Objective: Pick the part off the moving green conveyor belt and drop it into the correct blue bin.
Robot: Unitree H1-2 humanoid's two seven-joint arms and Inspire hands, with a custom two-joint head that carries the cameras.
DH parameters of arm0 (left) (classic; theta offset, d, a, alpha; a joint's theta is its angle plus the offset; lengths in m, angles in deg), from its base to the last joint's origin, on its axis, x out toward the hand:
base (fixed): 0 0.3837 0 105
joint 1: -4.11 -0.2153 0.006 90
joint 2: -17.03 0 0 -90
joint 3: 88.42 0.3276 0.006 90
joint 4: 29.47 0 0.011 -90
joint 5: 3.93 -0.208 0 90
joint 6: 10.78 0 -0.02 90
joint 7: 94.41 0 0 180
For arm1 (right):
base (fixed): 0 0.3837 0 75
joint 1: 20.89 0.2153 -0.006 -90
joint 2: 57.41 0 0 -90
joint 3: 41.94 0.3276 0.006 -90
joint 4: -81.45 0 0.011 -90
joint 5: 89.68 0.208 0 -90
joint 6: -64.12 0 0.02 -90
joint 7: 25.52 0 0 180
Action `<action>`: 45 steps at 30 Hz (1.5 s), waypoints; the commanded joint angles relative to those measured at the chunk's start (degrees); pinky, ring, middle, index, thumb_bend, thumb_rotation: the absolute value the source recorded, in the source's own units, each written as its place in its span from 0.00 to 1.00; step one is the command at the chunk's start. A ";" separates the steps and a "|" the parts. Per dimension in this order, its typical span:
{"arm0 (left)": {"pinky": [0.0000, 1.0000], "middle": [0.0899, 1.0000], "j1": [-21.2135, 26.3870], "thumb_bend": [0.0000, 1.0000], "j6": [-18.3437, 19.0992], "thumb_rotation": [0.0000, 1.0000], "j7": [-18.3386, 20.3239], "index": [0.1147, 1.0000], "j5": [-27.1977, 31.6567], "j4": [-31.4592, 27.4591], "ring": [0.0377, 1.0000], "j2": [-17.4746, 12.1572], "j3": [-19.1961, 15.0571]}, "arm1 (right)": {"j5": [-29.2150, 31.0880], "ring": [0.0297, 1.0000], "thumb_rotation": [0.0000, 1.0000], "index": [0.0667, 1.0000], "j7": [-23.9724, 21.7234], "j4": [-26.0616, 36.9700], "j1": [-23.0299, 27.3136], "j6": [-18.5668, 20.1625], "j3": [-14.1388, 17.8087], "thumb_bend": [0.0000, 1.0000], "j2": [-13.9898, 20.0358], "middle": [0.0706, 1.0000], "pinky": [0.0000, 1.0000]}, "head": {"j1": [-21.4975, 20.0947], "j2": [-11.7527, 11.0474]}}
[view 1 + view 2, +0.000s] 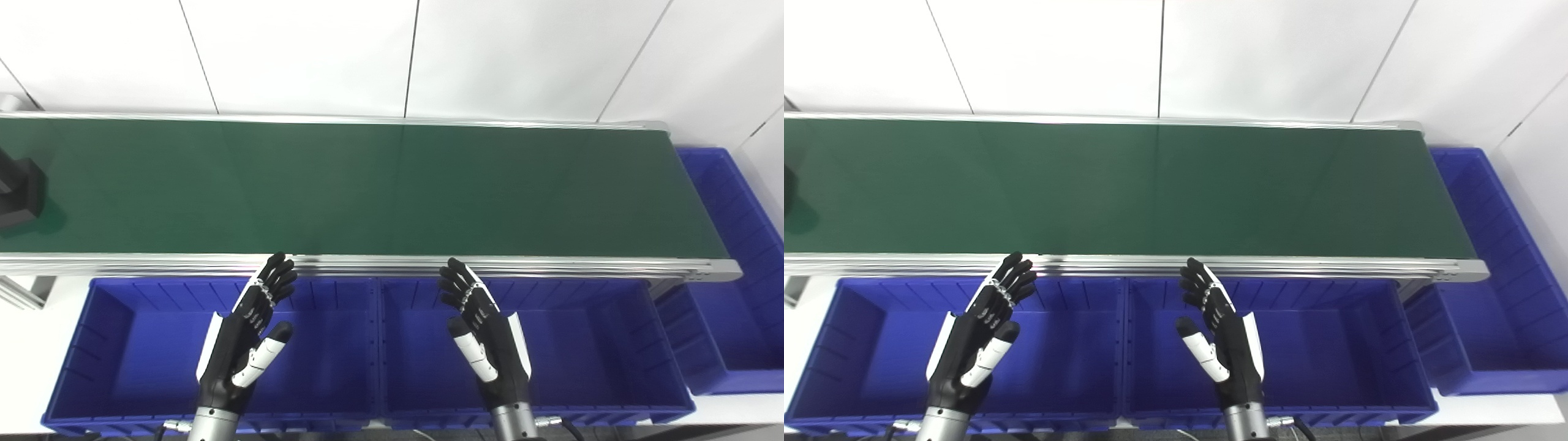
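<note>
Nothing picked yet imo. The part (21,193), a dark blocky thing, sits at 9 o'clock on the green conveyor belt (380,184), cut off by the frame so shape's hard to tell. Left robot hand (245,340) and right robot hand (487,334) both hover spread open, empty, over the blue bins (376,392). Grab + drop still to do.

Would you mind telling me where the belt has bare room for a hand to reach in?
The belt is bare from the black part at its far left to the right end. Both open hands, left and right, hover over the near bins. Only that left end is occupied.
</note>
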 commanded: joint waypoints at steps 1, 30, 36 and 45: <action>0.87 0.89 0.07 0.74 -2.28 0.67 0.77 0.91 0.17 -1.56 0.87 0.68 0.32 | -0.32 0.84 0.78 0.88 0.24 1.84 -0.12 -3.48 0.20 0.75 -0.15 0.85 0.81 | 5.01 -0.75; 0.84 0.86 0.62 0.82 -2.28 0.55 -12.68 0.85 -5.56 2.77 0.86 -0.11 10.81 | 4.29 0.84 0.72 0.87 -3.12 1.46 -1.07 -3.52 3.80 0.61 2.70 0.85 0.81 | 19.88 -13.76; 0.84 0.86 0.92 0.82 -2.28 0.53 -13.37 0.84 -5.64 3.62 0.86 -0.53 11.24 | 4.12 0.82 0.72 0.86 -3.12 0.31 -0.88 -3.54 3.98 0.65 2.44 0.83 0.80 | 18.71 -15.65; 0.83 0.86 1.60 0.84 -2.28 0.57 -13.52 0.84 -5.10 5.47 0.85 -0.83 11.24 | 4.07 0.82 0.70 0.85 -3.32 -1.01 -0.44 -3.54 3.94 0.66 2.20 0.83 0.78 | 16.18 -19.09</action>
